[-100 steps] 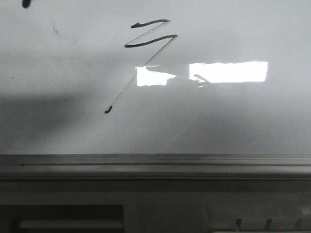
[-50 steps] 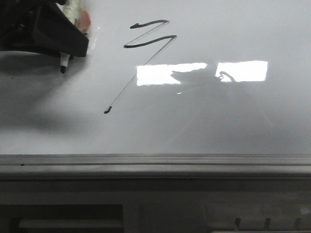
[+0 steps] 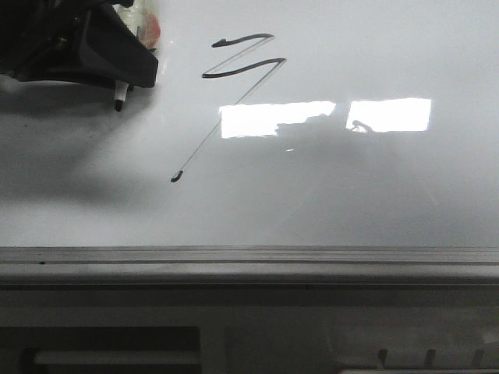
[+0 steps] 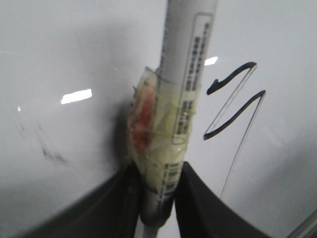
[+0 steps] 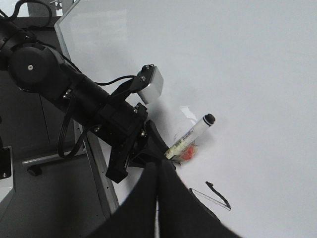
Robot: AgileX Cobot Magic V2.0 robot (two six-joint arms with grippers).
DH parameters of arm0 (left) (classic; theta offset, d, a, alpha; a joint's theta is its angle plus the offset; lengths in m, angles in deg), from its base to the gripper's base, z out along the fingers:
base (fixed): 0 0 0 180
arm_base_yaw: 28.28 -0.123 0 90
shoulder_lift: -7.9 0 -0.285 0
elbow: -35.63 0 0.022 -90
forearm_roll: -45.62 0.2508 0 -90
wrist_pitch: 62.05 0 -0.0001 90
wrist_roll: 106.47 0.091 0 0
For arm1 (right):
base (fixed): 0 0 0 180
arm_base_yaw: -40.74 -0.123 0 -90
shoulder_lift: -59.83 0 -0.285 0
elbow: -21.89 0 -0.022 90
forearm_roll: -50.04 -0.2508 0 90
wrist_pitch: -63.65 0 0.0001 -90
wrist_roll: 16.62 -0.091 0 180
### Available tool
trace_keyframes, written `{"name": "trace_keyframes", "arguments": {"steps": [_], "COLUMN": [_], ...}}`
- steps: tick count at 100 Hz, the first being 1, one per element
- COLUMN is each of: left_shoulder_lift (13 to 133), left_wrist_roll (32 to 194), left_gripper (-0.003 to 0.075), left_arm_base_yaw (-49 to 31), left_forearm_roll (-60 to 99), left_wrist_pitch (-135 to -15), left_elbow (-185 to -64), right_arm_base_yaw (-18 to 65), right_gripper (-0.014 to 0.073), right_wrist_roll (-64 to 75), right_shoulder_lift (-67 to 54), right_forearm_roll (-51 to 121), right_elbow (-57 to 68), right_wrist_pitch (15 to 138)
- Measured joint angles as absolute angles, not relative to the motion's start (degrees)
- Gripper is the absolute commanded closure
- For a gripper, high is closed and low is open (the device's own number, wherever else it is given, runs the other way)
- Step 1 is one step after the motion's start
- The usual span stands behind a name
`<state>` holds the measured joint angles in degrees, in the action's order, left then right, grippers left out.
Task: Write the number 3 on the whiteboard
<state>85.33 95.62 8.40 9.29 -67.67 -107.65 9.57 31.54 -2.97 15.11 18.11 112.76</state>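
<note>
Left gripper (image 3: 117, 74) clamped on marker (image 4: 185, 74); number 3 (image 3: 234, 74) on whiteboard (image 3: 374, 187) just beside marker tip, apart. Right gripper (image 5: 158, 188) closed, empty.

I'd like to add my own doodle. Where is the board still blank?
The whiteboard is bare right of the number 3, and below it down to the grey ledge. Upper left is crowded: the left gripper holds the marker there.

The number 3 (image 3: 238, 74) is a black zigzag with a thin diagonal tail ending in a dot. It sits on the glossy whiteboard (image 3: 374, 195), just beside the left fingers (image 4: 124, 208).
</note>
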Motion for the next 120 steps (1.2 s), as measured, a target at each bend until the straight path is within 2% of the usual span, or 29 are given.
{"name": "trace_keyframes", "arguments": {"steps": [2, 9, 40, 64, 85, 92, 99, 114, 120], "left_shoulder_lift": [85.33, 85.33, 85.57, 85.16, 76.78, 70.87, 64.0, 47.85, 42.21], "left_wrist_roll": [95.62, 95.62, 95.62, 95.62, 95.62, 95.62, 95.86, 96.0, 96.04], "left_gripper": [0.0366, 0.033, 0.0321, 0.0251, 0.026, 0.0304, 0.04, 0.0745, 0.0741], "left_arm_base_yaw": [8.54, 8.8, 8.92, 8.92, 7.98, 7.98, 7.39, 3.39, 1.26], "left_forearm_roll": [9.19, 9.19, 9.19, 9.19, 9.65, 9.91, 11.13, 18.42, 22.29], "left_wrist_pitch": [-67.62, -67.53, -67.02, -66.67, -61.41, -61.18, -62.05, -69.15, -73.25], "left_elbow": [-107.75, -107.87, -108.23, -108.37, -107.19, -107.19, -107.19, -106.27, -105.17], "right_arm_base_yaw": [9.57, 9.57, 9.57, 9.57, 9.57, 9.67, 9.67, 9.67, 9.8], "right_gripper": [0.0652, 0.0652, 0.0652, 0.0652, 0.0652, 0.0652, 0.0652, 0.0652, 0.0652], "right_wrist_roll": [31.54, 31.4, 31.4, 31.4, 31.4, 31.4, 30.86, 27.1, 26.58], "right_shoulder_lift": [-2.97, -2.97, -2.97, -2.97, -1.12, 0.62, 3.24, 11.45, 15.97], "right_forearm_roll": [15.11, 15.11, 15.11, 15.11, 16.65, 17.79, 18.99, 23.2, 23.82], "right_elbow": [18.11, 18.11, 18.11, 18.11, 17.47, 15.54, 12.02, -0.51, -7.5], "right_wrist_pitch": [112.76, 112.85, 112.98, 112.98, 112.98, 111.82, 109.52, 99.42, 93.94]}}
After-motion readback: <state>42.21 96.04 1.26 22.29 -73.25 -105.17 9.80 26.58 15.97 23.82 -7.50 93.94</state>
